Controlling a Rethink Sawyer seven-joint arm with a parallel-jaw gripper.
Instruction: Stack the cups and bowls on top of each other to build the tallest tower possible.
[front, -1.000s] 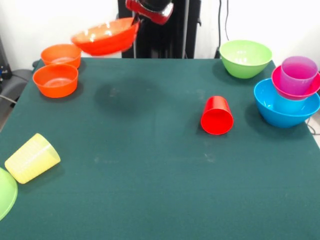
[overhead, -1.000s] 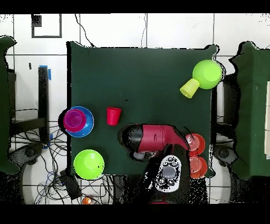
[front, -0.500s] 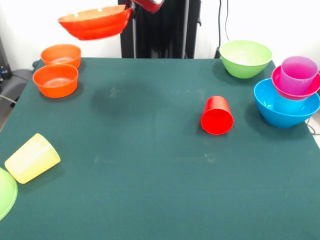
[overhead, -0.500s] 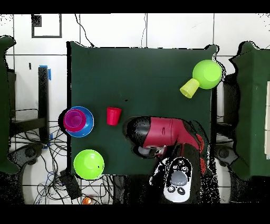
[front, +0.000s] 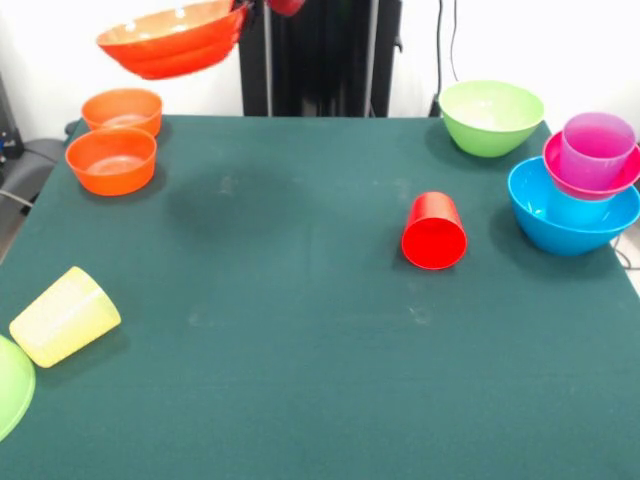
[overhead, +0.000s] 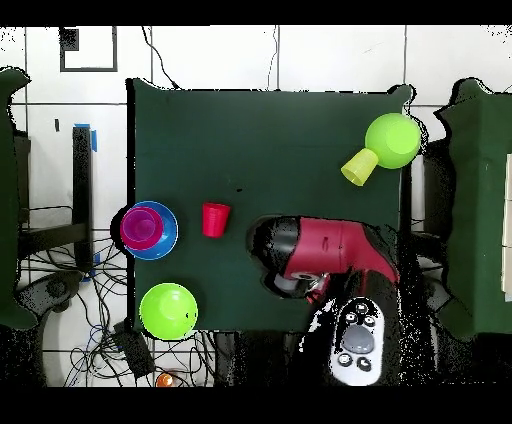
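I've got the wide orange bowl (front: 172, 38) in the air, and over the last second it has climbed and swung left in the front view, from just above the tabletop's (front: 300, 340) far edge to high near the picture's top. The end effector (front: 262, 5) barely shows at the top edge, clamped on the bowl's right rim; the bowl hangs slightly tilted, mouth up. From overhead the red arm (overhead: 330, 250) has slid right, and it covers the bowl there.

That puts the bowl up over the two small orange bowls (front: 112, 160) sitting side by side at the far left, touching or nearly so. I read this as the carry toward them, with the set-down not yet begun.

Nothing else has budged. The red cup (front: 434, 231) lies on its side right of centre, mouth toward me. The yellow cup (front: 64, 315) lies on its side near left, just beside a lime green bowl (front: 12, 385) that the frame edge cuts. The other lime green bowl (front: 491, 117) sits far right. The start of a tower stands at the right edge: blue bowl (front: 572, 220), magenta bowl (front: 592, 178) in it, purple cup (front: 597, 148) upright on top.

The tower is barely begun; most pieces are loose.
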